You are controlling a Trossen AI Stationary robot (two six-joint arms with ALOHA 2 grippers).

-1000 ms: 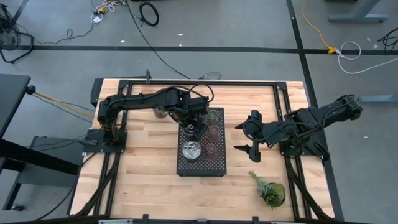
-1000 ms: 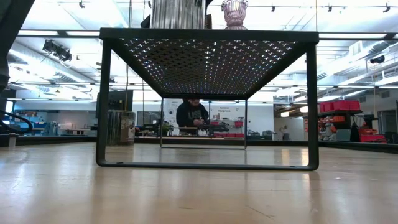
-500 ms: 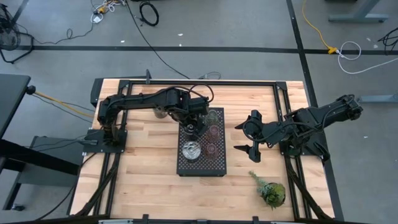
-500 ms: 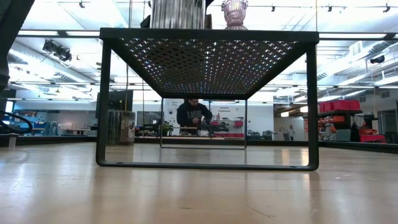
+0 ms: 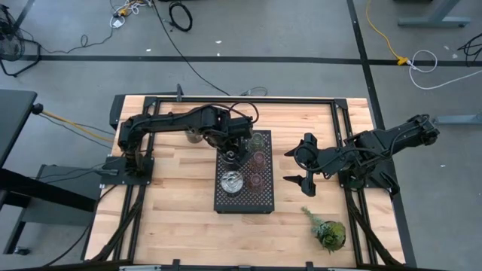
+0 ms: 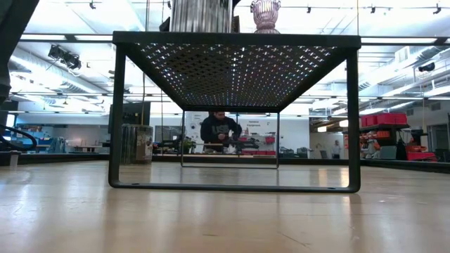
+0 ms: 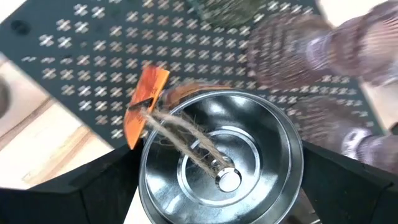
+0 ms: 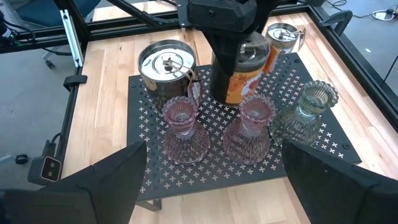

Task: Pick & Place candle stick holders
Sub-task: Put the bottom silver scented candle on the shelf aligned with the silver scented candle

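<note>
A black perforated tray [image 5: 263, 202] stands mid-table. On it are a silvery holder [image 5: 231, 182], two pinkish holders [image 5: 260, 159] [image 5: 254, 181] and a pale green glass one [image 5: 258, 141], each standing on its base. Another silvery holder [image 5: 194, 136] stands on the table behind the left arm. My left gripper [image 5: 232, 156] is over the tray's far left part, open around a third silvery holder [image 7: 221, 162] with an orange tag and twine. My right gripper [image 5: 295, 167] is open and empty to the right of the tray. My left gripper is open around the silvery holder's outer wall below the rim [image 7: 144, 168], one finger [image 7: 93, 186] on each opposite side. The fingers come from above, pointing down. The holder is upright, and its base [image 8: 239, 98] is at the tray's surface; whether it touches I cannot tell.
A leafy green sprig [image 5: 325, 230] lies on the table near the front right. Black frame rails [image 5: 241, 98] run along the table's far and side edges. In the low view a person [image 6: 219, 130] stands far behind the tray.
</note>
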